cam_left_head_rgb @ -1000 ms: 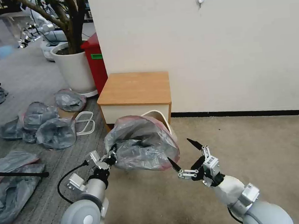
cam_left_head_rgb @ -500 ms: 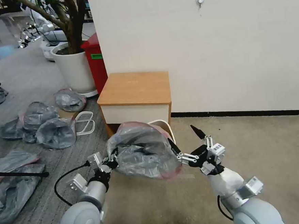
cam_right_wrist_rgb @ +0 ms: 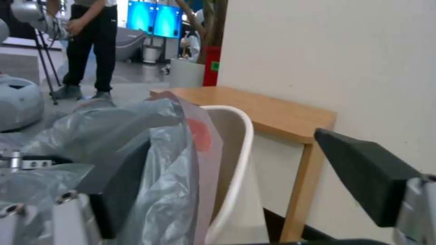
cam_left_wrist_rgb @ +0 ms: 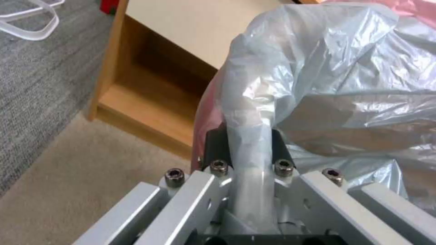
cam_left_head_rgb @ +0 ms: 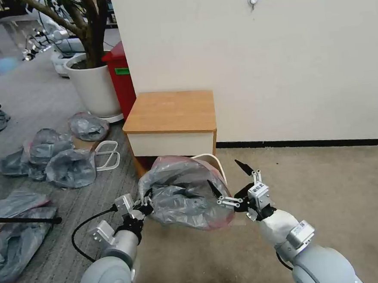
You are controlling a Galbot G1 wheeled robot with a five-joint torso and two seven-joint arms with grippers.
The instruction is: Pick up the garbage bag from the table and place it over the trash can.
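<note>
The left gripper [cam_left_wrist_rgb: 249,149] pinches a bunched fold of the garbage bag [cam_left_head_rgb: 186,191], which billows over the trash can [cam_left_head_rgb: 214,162] before the table [cam_left_head_rgb: 171,110]. The right gripper [cam_left_head_rgb: 231,180] gapes, one finger [cam_right_wrist_rgb: 120,185] against the bag's rim. The fitting step is under way; next, that rim probably needs grasping and stretching over the can's far lip.

One table [cam_left_head_rgb: 169,112], one trash can [cam_left_head_rgb: 211,160], perhaps seven bags [cam_left_head_rgb: 70,167].
</note>
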